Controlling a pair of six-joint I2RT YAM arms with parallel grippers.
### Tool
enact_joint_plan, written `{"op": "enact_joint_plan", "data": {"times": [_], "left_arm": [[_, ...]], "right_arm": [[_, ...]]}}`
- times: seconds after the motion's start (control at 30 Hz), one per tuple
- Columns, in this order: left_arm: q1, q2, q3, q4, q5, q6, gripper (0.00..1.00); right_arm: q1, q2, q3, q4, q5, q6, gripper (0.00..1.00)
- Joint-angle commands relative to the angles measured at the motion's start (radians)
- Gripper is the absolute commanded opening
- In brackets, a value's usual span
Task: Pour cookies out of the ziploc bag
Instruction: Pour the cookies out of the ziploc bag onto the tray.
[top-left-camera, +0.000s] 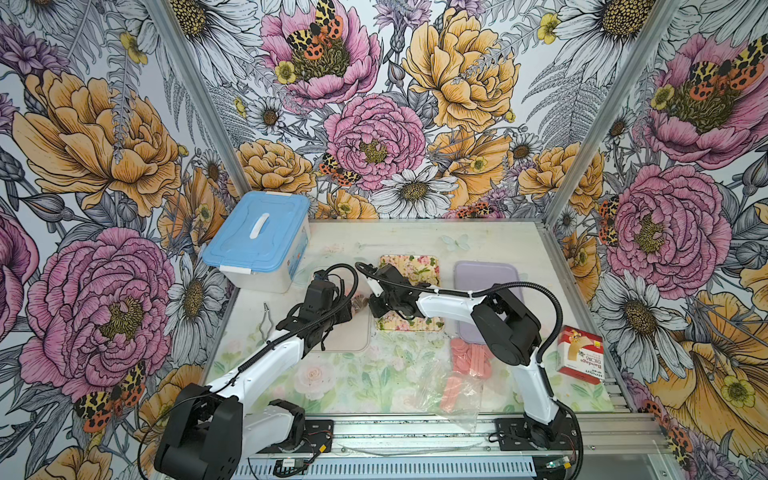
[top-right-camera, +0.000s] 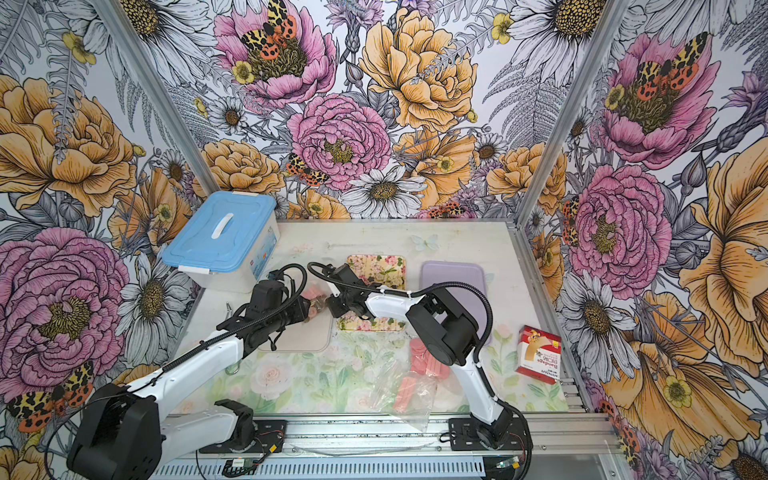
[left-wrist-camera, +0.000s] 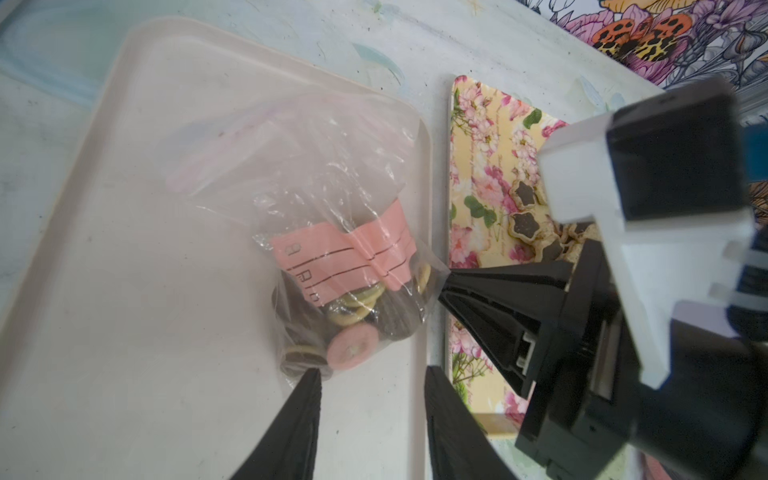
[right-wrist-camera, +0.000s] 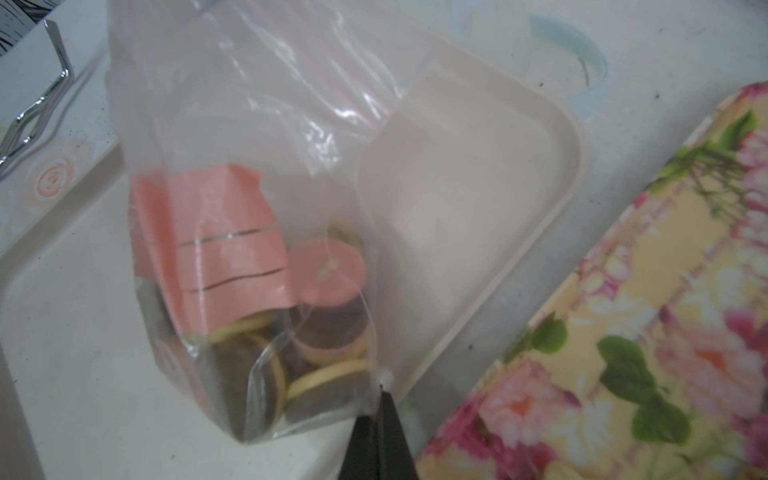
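A clear ziploc bag (left-wrist-camera: 332, 187) with a pink label lies on a cream tray (left-wrist-camera: 124, 249), its zip end toward the back. The cookies (left-wrist-camera: 353, 328) lie heaped in its bottom end: brown rounds, cream rings and a pink ring (right-wrist-camera: 328, 274). My right gripper (right-wrist-camera: 382, 395) is shut on one bottom corner of the bag. My left gripper (left-wrist-camera: 372, 374) is part open above the tray, not yet at the other bottom corner. In both top views the bag (top-left-camera: 359, 301) shows between the two wrists.
Dark star cookies (left-wrist-camera: 523, 226) lie on a floral tray (top-left-camera: 409, 266) beside the cream tray. A purple tray (top-left-camera: 486, 278) is further right, and a blue-lidded box (top-left-camera: 259, 237) at the back left. Metal tongs (top-left-camera: 266, 320), pink discs (top-left-camera: 469, 353), another clear bag (top-left-camera: 453, 386) and a bandage box (top-left-camera: 579, 351) are around.
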Motion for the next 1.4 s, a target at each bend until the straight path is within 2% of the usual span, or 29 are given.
{"op": "enact_joint_plan", "data": {"times": [0.0, 0.1, 0.23, 0.33, 0.63, 0.8, 1.2, 1.37], "left_arm": [[0.009, -0.113, -0.056, -0.04, -0.053, -0.017, 0.44], [0.012, -0.16, -0.1, -0.04, -0.068, -0.013, 0.45], [0.006, -0.066, -0.098, 0.001, 0.006, 0.027, 0.47], [-0.016, -0.026, -0.093, 0.029, -0.002, 0.035, 0.48], [-0.008, 0.097, -0.07, 0.078, -0.027, -0.009, 0.47], [-0.009, 0.188, -0.049, 0.116, -0.034, 0.003, 0.43], [-0.01, 0.253, -0.031, 0.138, -0.056, 0.026, 0.37], [-0.011, 0.302, -0.01, 0.144, -0.031, 0.034, 0.32]], "right_arm": [[-0.007, -0.037, 0.007, 0.009, -0.025, 0.013, 0.0], [-0.007, -0.017, 0.014, 0.009, -0.027, 0.016, 0.0], [-0.007, -0.008, 0.015, 0.009, -0.026, 0.015, 0.0], [-0.007, -0.004, 0.017, 0.011, -0.026, 0.017, 0.0], [-0.007, 0.001, 0.023, 0.01, -0.043, 0.02, 0.0], [-0.005, -0.01, 0.019, 0.009, -0.045, 0.021, 0.0], [0.001, -0.009, 0.02, 0.009, -0.047, 0.02, 0.0], [0.001, -0.011, 0.02, 0.009, -0.045, 0.018, 0.0]]}}
